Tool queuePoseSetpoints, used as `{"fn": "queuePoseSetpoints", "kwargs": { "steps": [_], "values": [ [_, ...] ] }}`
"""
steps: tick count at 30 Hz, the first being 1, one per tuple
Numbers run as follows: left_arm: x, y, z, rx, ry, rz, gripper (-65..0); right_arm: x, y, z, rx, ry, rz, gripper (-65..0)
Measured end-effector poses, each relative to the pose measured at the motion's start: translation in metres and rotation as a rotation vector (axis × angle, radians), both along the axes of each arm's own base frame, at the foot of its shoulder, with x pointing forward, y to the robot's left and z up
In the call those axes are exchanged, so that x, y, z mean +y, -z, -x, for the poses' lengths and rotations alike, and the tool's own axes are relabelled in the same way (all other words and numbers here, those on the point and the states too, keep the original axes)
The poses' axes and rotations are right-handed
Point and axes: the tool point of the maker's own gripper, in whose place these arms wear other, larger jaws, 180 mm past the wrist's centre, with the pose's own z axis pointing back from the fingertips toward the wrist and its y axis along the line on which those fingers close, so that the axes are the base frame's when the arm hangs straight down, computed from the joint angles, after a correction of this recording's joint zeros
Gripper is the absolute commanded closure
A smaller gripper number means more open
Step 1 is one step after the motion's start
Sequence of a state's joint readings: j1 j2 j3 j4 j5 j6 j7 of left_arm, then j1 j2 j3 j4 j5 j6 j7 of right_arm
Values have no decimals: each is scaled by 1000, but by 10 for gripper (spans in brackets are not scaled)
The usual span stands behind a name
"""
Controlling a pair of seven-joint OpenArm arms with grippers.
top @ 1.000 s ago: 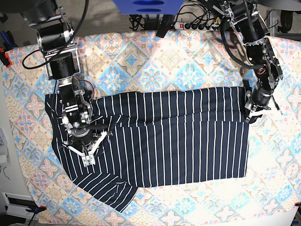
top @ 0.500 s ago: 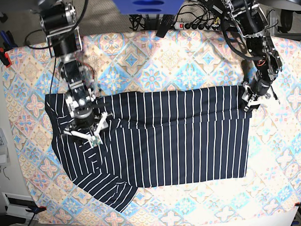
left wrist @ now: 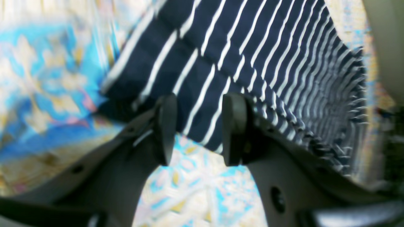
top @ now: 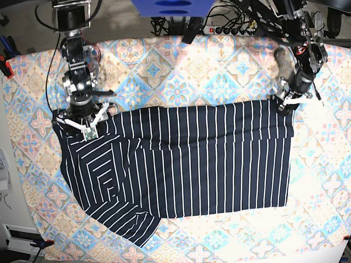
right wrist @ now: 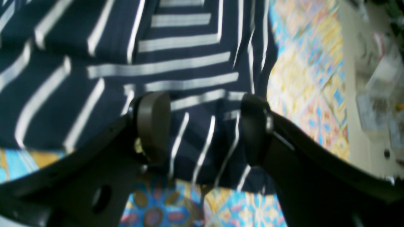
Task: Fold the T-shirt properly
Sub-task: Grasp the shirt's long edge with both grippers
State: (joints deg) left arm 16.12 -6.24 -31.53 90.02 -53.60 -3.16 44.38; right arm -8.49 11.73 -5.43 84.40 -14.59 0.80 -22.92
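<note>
The right gripper (top: pixel 83 127) hangs open at the far left of the base view, its two dark pads spread wide with nothing between them. In its wrist view the right gripper (right wrist: pixel 205 126) frames striped cloth and a strip of tablecloth below, and no fabric is pinched. The left gripper (top: pixel 286 104) stands open too, jaws parted and empty; its wrist view shows the left gripper (left wrist: pixel 197 126) poised over the shirt's edge, the cloth passing beyond the pads rather than held in them.

Out from there lies the T-shirt (top: pixel 186 164), spread flat on the patterned tablecloth (top: pixel 181 71). Its long axis runs side to side across the base view, from one gripper to the other. The upper part is already doubled over as a band along the top edge. The body stretches away below both grippers, toward the near edge of the table.

Each arm sits at one upper corner of the shirt: the right gripper over the sleeve end, the left over the hem end. The loose sleeve (top: pixel 123 222) juts out at the lower left, nearer the right arm, well apart from the left.

Both wrist views are blurred, so whether the pads touch the cloth cannot be told. The arms' upper links are cut off at the top of the base view.
</note>
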Motion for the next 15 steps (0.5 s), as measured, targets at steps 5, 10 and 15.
{"fn": "queuePoseSetpoints", "kwargs": {
  "steps": [5, 10, 15],
  "values": [
    [-10, 1, 3, -29, -31, 96, -364, -1, -4, -3, -16, 0, 0, -346],
    [-10, 32, 18, 37, -82, 185, -471, -1, -2, -1, -8, 3, 1, -346],
    [-9, 46, 22, 42, -124, 246, -470, -1, -2, -1, -9, 1, 1, -346]
  ]
}}
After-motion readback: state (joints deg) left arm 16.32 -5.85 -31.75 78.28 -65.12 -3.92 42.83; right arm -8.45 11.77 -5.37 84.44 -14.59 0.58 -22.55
